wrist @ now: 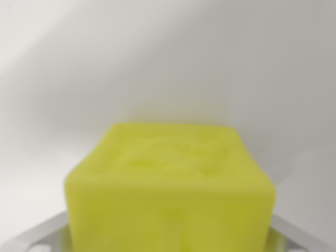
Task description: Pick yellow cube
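gripper (169,247) barely in view, only two pale metal pieces with holes poking out at the bottom corners, one at the wrist view's left, one at the wrist view's right. fingertips hidden behind the block, so cannot tell if the jaws are pressing on it or just standing beside it, cannot tell the opening width either. yellow cube (170,189) sits dead centre at the bottom of the frame, right between those two metal pieces, very close to the camera and out of focus. its lower part runs off the bottom edge. top face visible, tilted away from the lens, with a faint raised or embossed pattern, too blurred to read. front face plain, with a soft vertical crease or shadow low in the middle. colour bright lemon-lime yellow, matte, corners rounded, edges soft. left and right sides of the cube fall just inside the metal pieces, little gap showing on either side. beyond the cube a white surface (168,58) fills everything else, plain, with soft grey shading running diagonally at upper left and a paler band at right. open room all around above and to both sides of the cube.
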Robot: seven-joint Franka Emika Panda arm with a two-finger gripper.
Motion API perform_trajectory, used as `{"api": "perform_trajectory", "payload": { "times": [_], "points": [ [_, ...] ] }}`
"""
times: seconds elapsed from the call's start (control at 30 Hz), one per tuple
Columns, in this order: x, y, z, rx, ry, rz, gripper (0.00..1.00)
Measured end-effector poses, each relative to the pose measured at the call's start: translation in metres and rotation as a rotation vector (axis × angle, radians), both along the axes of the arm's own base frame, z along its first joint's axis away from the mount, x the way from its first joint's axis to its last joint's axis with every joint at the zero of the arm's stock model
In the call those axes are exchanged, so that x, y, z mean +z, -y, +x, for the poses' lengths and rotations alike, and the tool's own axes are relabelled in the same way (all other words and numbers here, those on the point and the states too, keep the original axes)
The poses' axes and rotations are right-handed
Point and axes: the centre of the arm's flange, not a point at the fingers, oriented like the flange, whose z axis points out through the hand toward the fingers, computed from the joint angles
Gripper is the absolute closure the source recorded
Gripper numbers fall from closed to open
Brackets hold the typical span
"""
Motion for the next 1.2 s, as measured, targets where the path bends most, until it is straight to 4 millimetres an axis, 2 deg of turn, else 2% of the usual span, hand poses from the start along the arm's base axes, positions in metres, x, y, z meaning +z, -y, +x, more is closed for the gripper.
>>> {"api": "perform_trajectory", "payload": {
  "times": [1.2],
  "points": [
    [0.089, 0.0, 0.0, 0.0, 0.0, 0.0, 1.0]
  ]
}}
